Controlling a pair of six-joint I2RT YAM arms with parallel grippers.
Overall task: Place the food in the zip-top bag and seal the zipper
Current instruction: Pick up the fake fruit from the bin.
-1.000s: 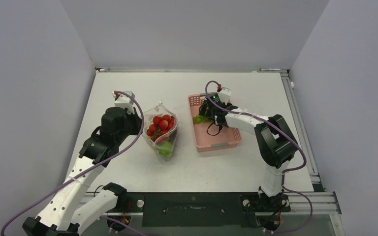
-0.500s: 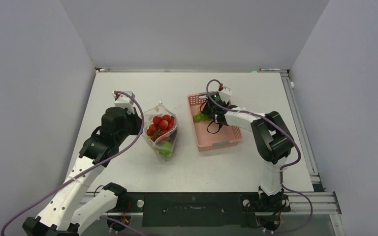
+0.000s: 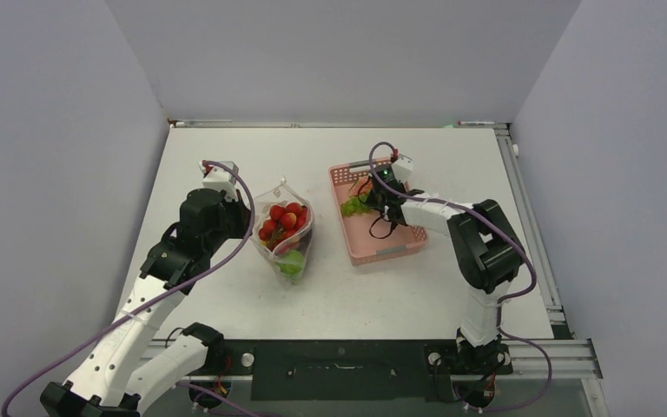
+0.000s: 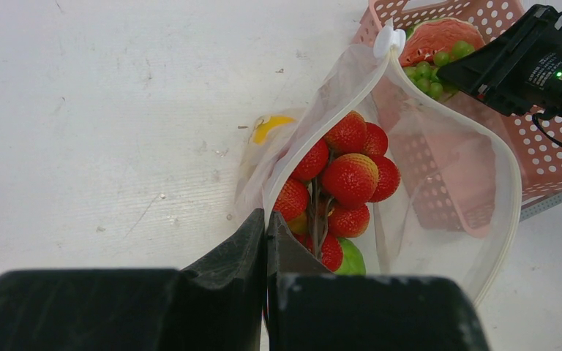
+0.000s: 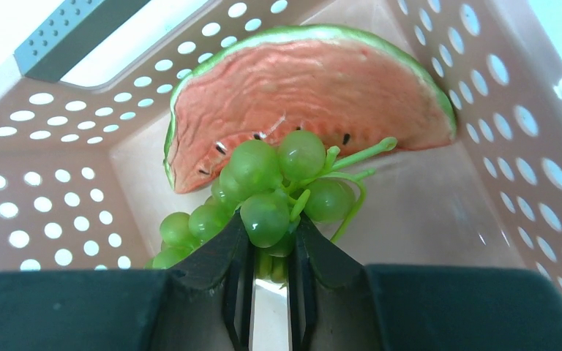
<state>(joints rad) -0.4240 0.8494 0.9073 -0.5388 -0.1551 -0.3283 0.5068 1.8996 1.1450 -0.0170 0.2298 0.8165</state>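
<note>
1. Step in hand, as I read it: lift the green grapes [image 5: 263, 172] out of the pink basket [image 5: 51, 183] and carry them to the zip-top bag [image 4: 454, 175].
2. The grip is on the core of the bunch, with loose grapes hanging on either side. Lift straight up and slowly so nothing snags the slotted basket wall or drags the watermelon slice [image 5: 307, 88]. The slice lies in the basket just beyond the bunch; I can't tell if they touch.
3. Clear the basket rim fully before moving sideways — the bunch looks floppy and will likely swing.
4. The bag stands on the worktop [image 3: 226, 156] just beside the basket, not touching it, with its mouth gaping upward. Come in from above the mouth, go low, and release only once the bunch is inside the rim.
5. Room is tight. The red cluster [image 4: 347, 179] fills the part of the bag away from the basket, with a green piece [image 4: 351, 257] under it, and a yellow piece [image 4: 272, 126] shows through the film. Aim for the empty pocket on the basket side.
6. State of the right pincer [image 5: 271, 223]: nearly closed, fingers pinching the grape bunch inside the basket.
7. State of the left pincer [image 4: 267, 234]: pressed together on the zipper [image 4: 518, 191] strip at the mouth end away from the basket, and it holds the mouth open. The white slider [image 4: 389, 40] sits at the end nearer the basket.
8. The zipper is unsealed — sealing comes last.
</note>
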